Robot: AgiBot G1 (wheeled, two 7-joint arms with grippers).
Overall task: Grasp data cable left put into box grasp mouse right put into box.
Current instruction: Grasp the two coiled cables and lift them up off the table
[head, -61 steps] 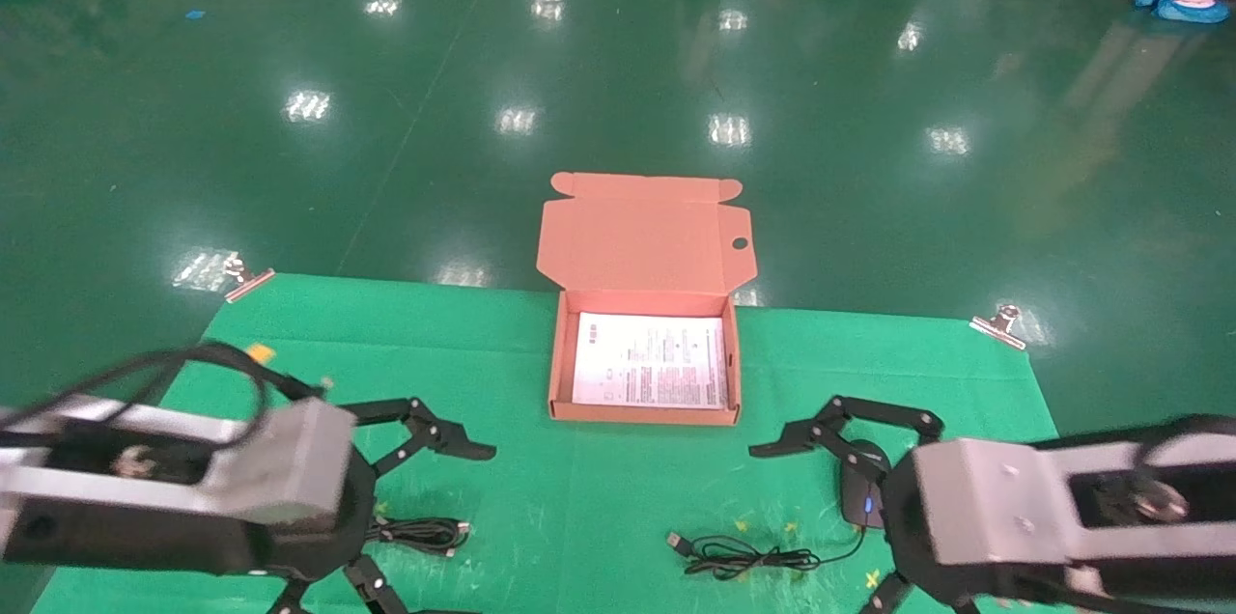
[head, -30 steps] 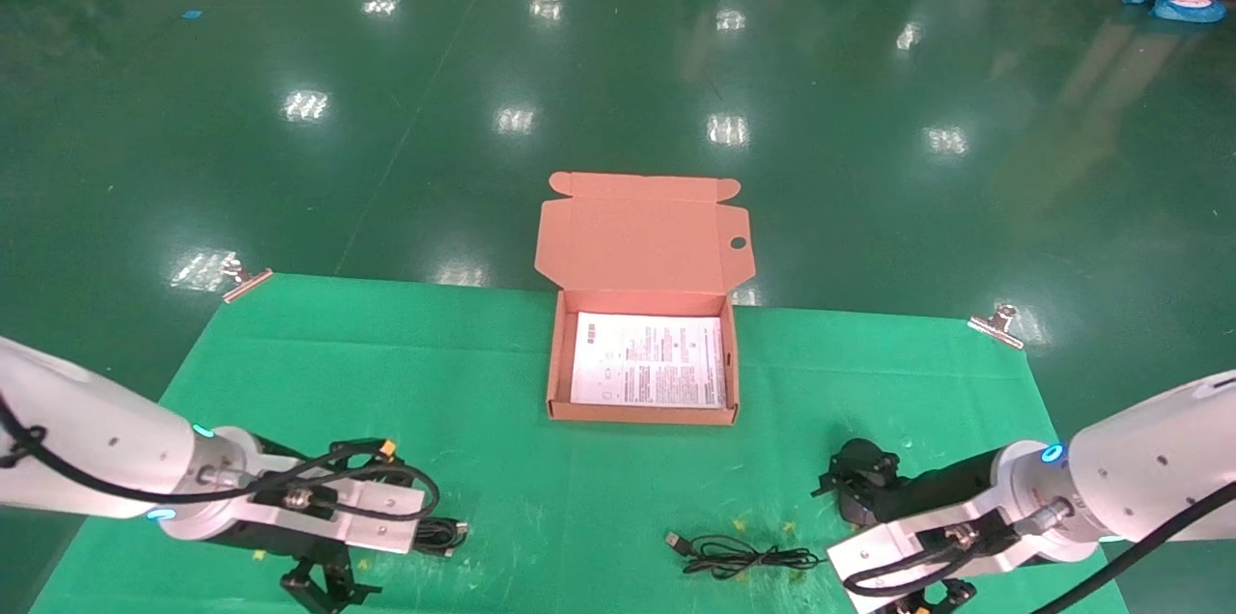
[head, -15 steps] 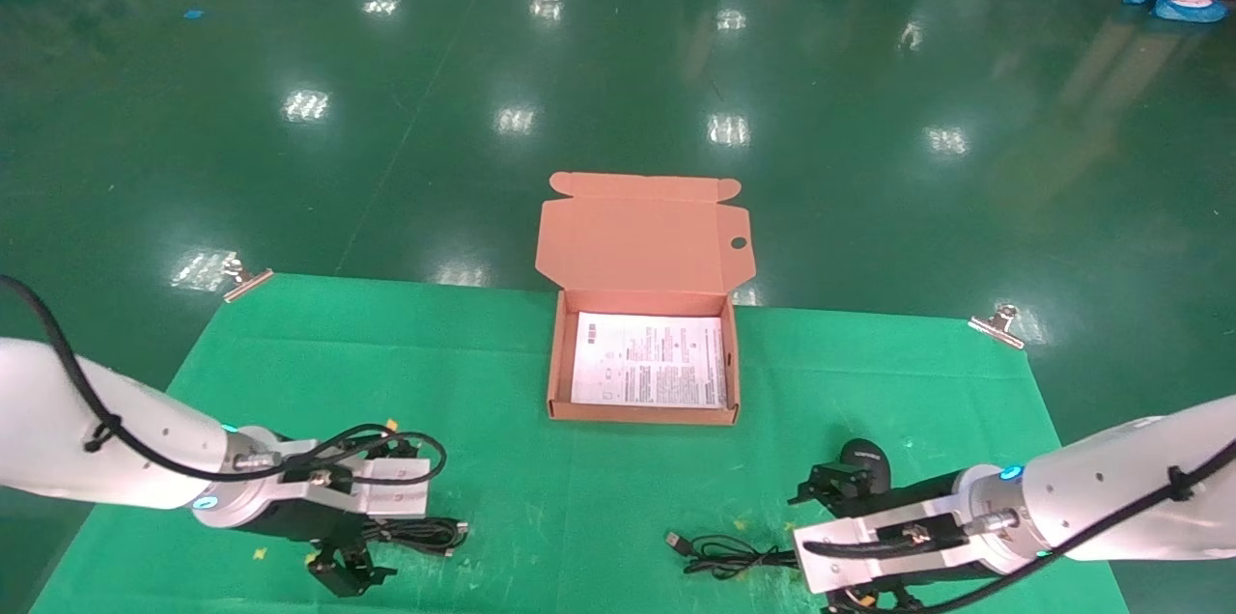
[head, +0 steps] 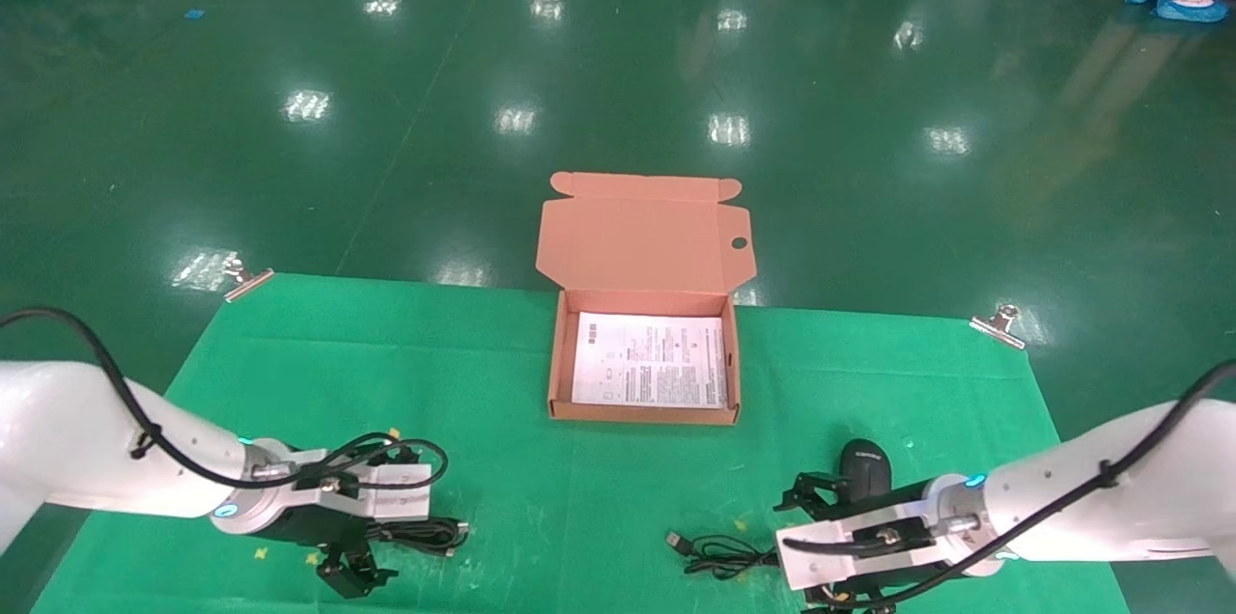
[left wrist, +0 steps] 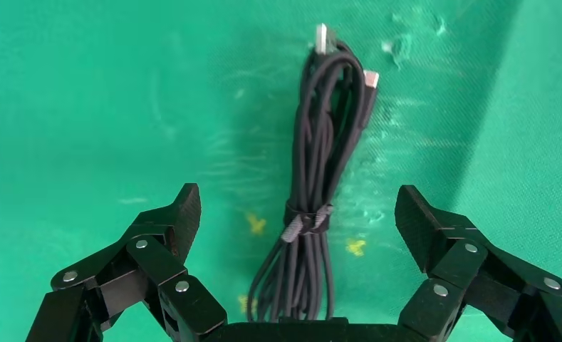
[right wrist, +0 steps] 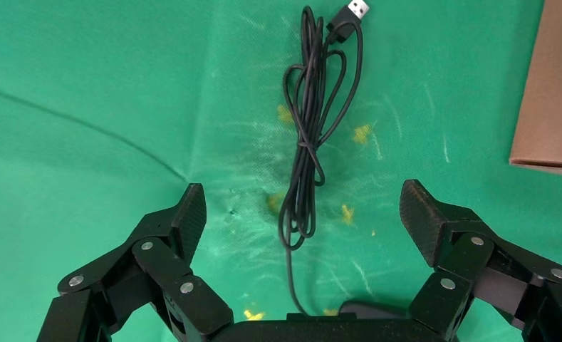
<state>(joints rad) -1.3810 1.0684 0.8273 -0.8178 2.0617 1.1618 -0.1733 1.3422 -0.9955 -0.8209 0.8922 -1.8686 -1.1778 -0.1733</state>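
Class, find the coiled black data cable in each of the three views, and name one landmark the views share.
Head view: coiled black data cable lies near the table's front left, beside the left claw.
Left wrist view: centre, between the open fingers.
Right wrist view: not in it.
Shared landmark: green cloth.

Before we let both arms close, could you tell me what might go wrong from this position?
The right gripper is open over the mouse's cord, with the mouse nearer its base, so it may pinch the cord instead.

The left gripper straddles the data cable; only one tie binds the bundle, so loops could sag and catch the box wall.
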